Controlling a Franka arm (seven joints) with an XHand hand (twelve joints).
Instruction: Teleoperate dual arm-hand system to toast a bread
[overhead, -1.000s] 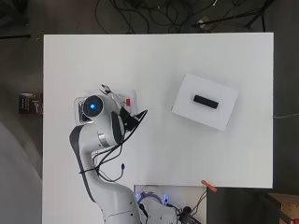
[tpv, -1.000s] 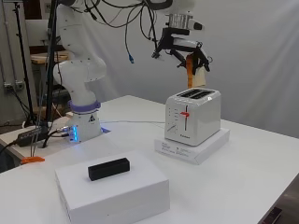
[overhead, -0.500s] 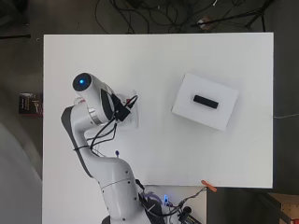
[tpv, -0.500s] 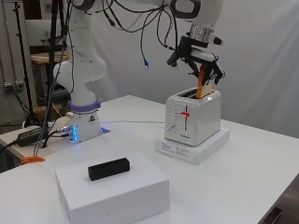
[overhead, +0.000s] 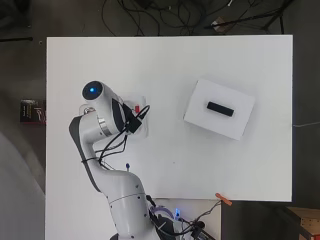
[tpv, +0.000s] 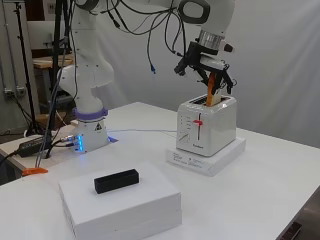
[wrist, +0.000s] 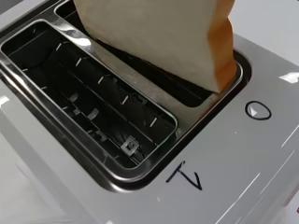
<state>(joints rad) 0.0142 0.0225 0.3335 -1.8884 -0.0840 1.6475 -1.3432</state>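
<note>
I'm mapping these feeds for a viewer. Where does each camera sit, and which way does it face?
Overhead: above the table, looking straight down; the arm covers most of the toaster.
Side: across the table; shows arm, hand, bread slice, toaster.
Wrist: at the wrist, aimed into the toaster's slots; no hand shows.
Side and wrist share the slice entering one slot.

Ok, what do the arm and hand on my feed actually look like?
A glossy white arm of rounded segments, with a purple ring and blue light at its base. Loose black cables hang along it. A silver cuff tops the black and white hand.
</note>
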